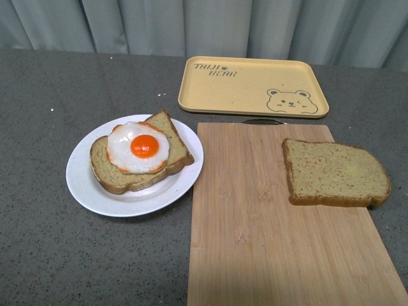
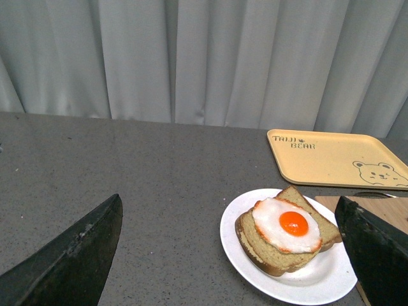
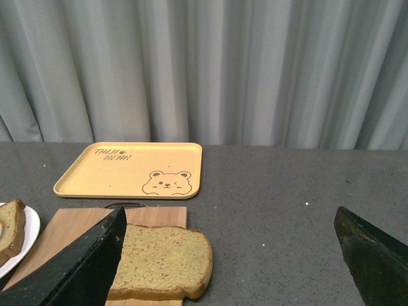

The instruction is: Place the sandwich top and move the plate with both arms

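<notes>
Front view: sandwich top (image 1: 335, 173) lies flat on the wooden cutting board (image 1: 268, 248), right of ctr, close to the board's right edge, rounded end toward frame right, bare on top. Plate (image 1: 81, 186) sits on the grey speckled surface (image 1: 57, 83), left of ctr. Its right rim is at the board's left edge, can't tell if touching. On the plate is a bread slice (image 1: 177, 141) w/ a fried egg (image 1: 138, 148) on it, yolk up, slice turned at an angle. Sandwich top and plate are well apart, w/ bare board btwn them. Yellow tray (image 1: 252, 95) w/ bear drawing is at upper ctr-right, just behind the board's far edge, apart from the plate. A small dark bit shows btwn tray and board, too small to ID. Grey curtain (image 1: 191, 25) runs across the top of frame. Left wrist view: left tool (image 2: 227, 201) is spread wide, gripping nothing. Its black fingers (image 2: 76, 255) frame the view, and the plate w/ bread slice lies ahead, nearer one finger. Right wrist view: right tool (image 3: 229, 210) is also spread wide, nothing gripped. One of its fingers (image 3: 83, 268) partly covers the sandwich top on the board. The tray is beyond it and a bit of plate rim shows at the view's edge.
</notes>
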